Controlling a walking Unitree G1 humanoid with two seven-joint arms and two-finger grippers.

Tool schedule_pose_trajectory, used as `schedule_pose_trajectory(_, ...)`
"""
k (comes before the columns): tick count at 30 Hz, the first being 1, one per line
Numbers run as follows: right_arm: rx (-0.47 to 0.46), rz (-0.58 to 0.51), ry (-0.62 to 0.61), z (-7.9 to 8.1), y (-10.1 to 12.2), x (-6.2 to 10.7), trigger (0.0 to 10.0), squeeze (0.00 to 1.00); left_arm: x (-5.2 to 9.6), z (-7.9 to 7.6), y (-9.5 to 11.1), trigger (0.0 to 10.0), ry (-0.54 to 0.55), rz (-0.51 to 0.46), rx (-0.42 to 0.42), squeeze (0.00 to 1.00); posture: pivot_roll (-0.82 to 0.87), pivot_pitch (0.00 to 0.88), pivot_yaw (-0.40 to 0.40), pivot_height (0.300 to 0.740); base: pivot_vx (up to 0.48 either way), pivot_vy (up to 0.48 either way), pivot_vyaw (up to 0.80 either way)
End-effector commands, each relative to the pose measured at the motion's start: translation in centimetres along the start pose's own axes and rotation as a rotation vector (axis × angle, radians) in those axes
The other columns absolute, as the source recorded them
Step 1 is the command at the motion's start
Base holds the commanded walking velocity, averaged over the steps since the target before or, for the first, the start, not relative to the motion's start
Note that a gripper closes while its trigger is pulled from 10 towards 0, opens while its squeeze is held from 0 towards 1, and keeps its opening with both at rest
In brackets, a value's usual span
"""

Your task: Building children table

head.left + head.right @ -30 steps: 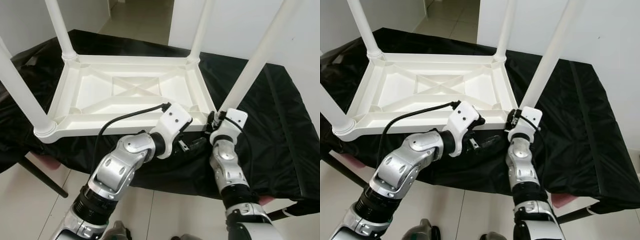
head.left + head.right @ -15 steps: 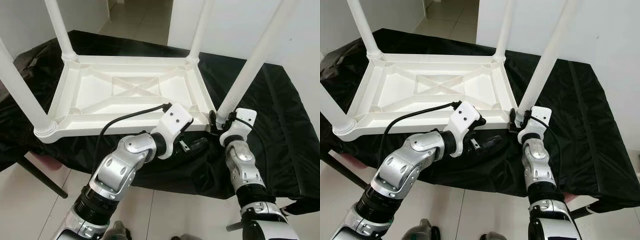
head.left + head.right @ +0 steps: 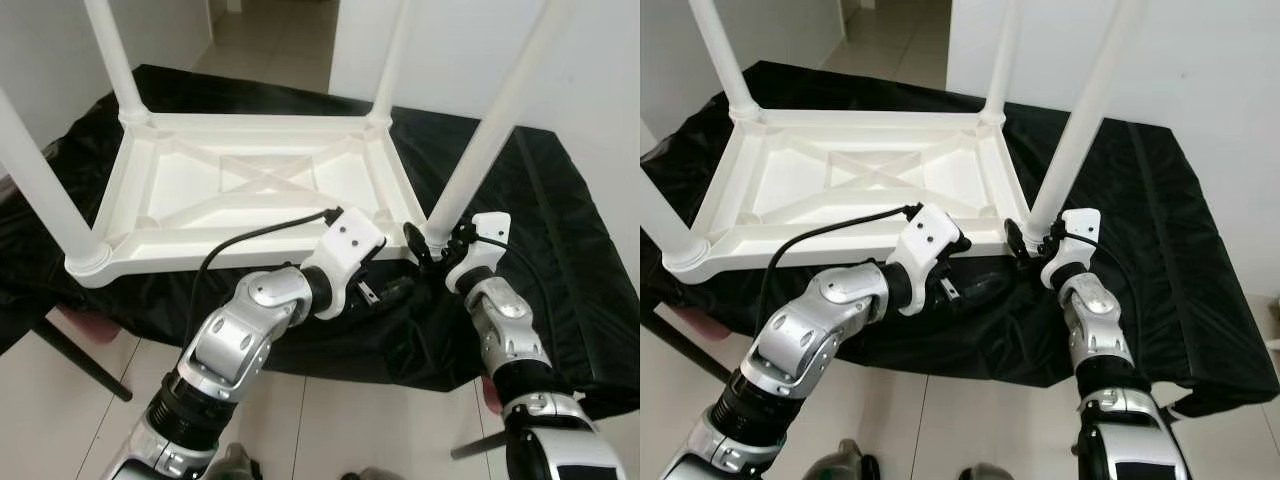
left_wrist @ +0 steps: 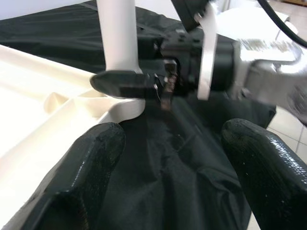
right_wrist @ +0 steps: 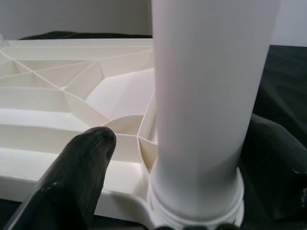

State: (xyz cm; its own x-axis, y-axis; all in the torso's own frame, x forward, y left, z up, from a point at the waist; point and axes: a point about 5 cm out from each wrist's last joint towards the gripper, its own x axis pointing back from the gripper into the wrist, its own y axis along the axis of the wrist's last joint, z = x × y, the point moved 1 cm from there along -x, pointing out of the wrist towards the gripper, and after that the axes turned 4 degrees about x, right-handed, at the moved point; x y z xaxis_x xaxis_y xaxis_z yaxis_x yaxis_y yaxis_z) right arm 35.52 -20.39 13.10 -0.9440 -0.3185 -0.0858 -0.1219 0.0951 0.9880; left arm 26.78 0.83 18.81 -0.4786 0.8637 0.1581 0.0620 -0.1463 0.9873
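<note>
Right gripper open around the table leg; left gripper spread over black cloth.

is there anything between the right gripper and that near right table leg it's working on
Nothing visible stands between them. The right gripper is already at the base of the table leg, where the leg meets the upturned white tabletop, with one black finger close beside the leg. The left gripper sits open over the black cloth nearby.

A black cloth covers the supporting surface across the middle of the frame, its front edge sagging in folds toward the pale tiled floor. A white plastic table lies upside down on the cloth, upper left of centre, legs pointing up.
</note>
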Motion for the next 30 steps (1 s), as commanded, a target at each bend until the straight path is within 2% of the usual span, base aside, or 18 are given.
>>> schedule_pose_trajectory(1,0.002,-0.004,0.023,-0.4,0.1,-0.1,10.0,0.00,0.0,0.0,-0.1,10.0,0.001,0.007,-0.004,0.00,0.03,0.021,-0.032,0.740,0.000,0.000,0.00)
schedule_pose_trajectory(5,0.009,0.024,0.049,-1.3,0.2,-0.3,10.0,0.00,0.0,0.0,0.0,10.0,0.004,0.005,-0.002,0.00,0.04,0.025,-0.029,0.740,0.000,0.000,0.00)
schedule_pose_trajectory(13,0.003,0.075,0.095,-2.0,-0.2,-0.4,10.0,0.00,0.3,0.0,-0.3,10.0,0.002,0.016,-0.008,0.00,0.04,0.033,-0.041,0.740,0.000,0.000,0.00)
schedule_pose_trajectory(14,-0.004,0.084,0.103,-2.0,-0.3,-0.4,9.2,0.00,0.3,0.0,-0.4,10.0,0.003,0.019,-0.011,0.00,0.05,0.034,-0.042,0.740,0.000,0.000,0.00)
schedule_pose_trajectory(16,-0.008,0.090,0.115,-2.0,-0.4,-0.4,9.2,0.00,0.3,0.0,-0.4,10.0,0.003,0.020,-0.011,0.00,0.05,0.035,-0.041,0.740,0.000,0.000,0.00)
schedule_pose_trajectory(18,-0.026,0.096,0.143,-2.1,-0.5,-0.2,0.0,0.00,0.3,-0.1,-0.4,10.0,0.003,0.020,-0.010,0.00,0.06,0.032,-0.040,0.740,0.000,0.000,0.00)
schedule_pose_trajectory(30,-0.063,0.090,0.169,-2.1,-1.2,0.4,0.0,0.00,0.3,-0.1,-0.5,10.0,-0.004,0.029,-0.012,0.00,0.06,0.037,-0.032,0.740,0.000,0.000,0.00)
